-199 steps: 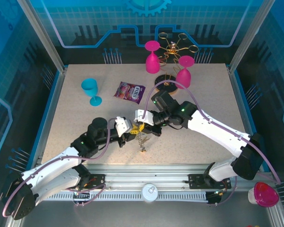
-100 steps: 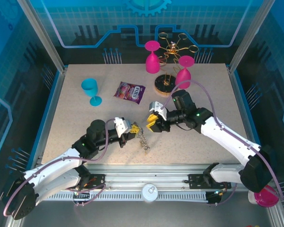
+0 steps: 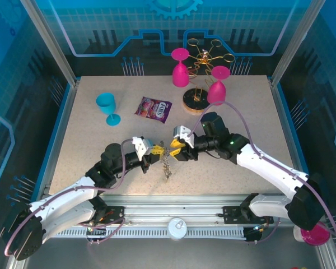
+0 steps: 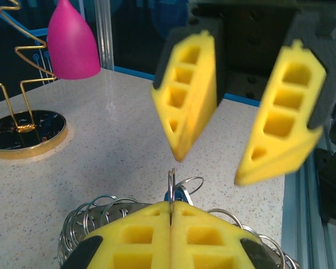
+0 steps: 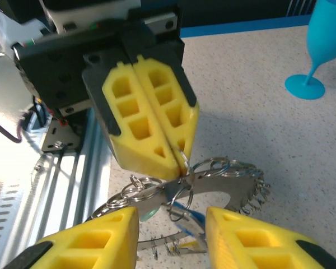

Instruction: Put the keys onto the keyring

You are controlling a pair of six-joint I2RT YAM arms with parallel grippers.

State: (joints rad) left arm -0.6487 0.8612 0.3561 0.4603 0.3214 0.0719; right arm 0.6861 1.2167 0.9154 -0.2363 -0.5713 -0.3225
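The large thin grey metal keyring (image 5: 213, 179) hangs from a small wire split ring pinched between the shut yellow jaws of the left gripper (image 3: 158, 150), over the middle of the speckled counter (image 3: 84, 140) and a little toward its near edge. From the left wrist, a thin sliver of that split ring stands upright out of the jaws. Small silver metal keys (image 3: 167, 168) dangle from the keyring in a loose bunch; whether the lowest touches the counter cannot be told. Small wire split rings (image 4: 101, 210) crowd the rim, with a blue tag (image 5: 182, 216) and a pale teal tag (image 5: 149, 212) among them.
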